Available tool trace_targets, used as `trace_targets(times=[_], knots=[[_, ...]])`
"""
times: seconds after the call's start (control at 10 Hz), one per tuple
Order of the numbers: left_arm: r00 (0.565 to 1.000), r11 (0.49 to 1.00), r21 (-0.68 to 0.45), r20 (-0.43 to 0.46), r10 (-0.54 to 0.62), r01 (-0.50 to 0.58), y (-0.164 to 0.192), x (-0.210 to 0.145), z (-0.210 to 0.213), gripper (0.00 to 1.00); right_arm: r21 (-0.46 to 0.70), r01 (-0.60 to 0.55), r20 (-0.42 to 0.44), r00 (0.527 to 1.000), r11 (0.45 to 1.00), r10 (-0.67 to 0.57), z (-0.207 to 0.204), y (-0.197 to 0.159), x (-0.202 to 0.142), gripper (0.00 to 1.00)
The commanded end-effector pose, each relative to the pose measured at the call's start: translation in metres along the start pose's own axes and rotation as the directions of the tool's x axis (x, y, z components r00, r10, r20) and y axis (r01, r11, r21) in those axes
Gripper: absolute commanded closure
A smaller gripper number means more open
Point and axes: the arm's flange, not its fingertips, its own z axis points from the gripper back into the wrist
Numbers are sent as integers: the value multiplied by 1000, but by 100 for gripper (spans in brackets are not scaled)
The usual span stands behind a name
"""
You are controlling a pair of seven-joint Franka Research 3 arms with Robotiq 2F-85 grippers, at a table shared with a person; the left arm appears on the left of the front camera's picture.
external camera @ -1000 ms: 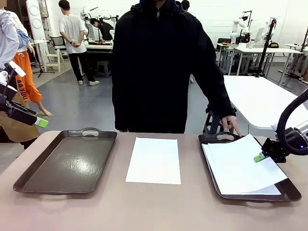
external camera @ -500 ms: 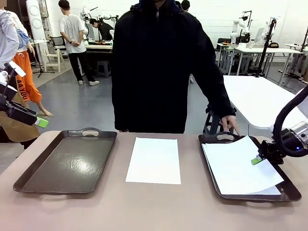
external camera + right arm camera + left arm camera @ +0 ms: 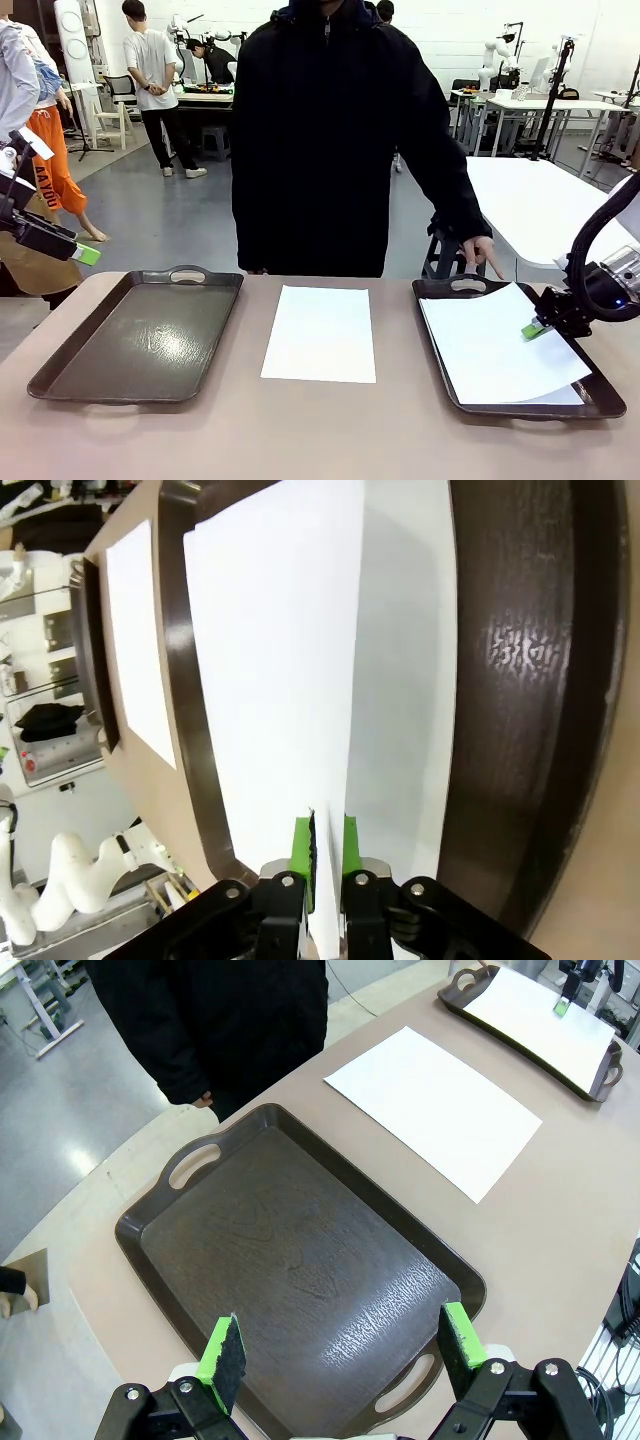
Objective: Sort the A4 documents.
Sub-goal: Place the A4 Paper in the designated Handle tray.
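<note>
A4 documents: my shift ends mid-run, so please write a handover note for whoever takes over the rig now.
Left end effector: open, empty, raised above the left tray, which holds nothing.
Right end effector: pads either side of the edge of the top sheet; gripping or releasing cannot be told.
Documents: top sheet lies askew on a second sheet in the right tray; a third sheet lies on the table between the trays.
Done: two sheets in the right tray.
Left: probably the third sheet.
</note>
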Motion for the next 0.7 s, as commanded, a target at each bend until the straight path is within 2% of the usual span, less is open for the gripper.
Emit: trace_targets(times=[0.0,0.1,0.2,0.3,0.4,0.5,0.6], knots=[[1000,1000,-15,8,-15,15,4,-3,-1,0,-99,25,20,1000,995,-23,-2,13,-8,70],[1000,1000,-15,8,-15,15,4,-3,-1,0,-122,19,34,999,992,-15,0,19,-10,57],[1000,1000,-15,8,-15,15,4,-3,-1,0,-148,13,38,999,989,-7,3,24,-12,54],[1000,1000,-15,8,-15,15,4,-3,-1,0,-202,17,40,999,979,-9,7,29,-13,41],[1000,1000,-15,8,-15,15,4,-3,-1,0,-239,21,49,999,971,-9,11,33,-14,37],[1000,1000,-15,8,-15,15,4,-3,-1,0,-243,27,63,998,970,-12,15,35,-16,24],[1000,1000,-15,8,-15,15,4,-3,-1,0,-255,26,73,997,967,-8,17,37,-16,20]])
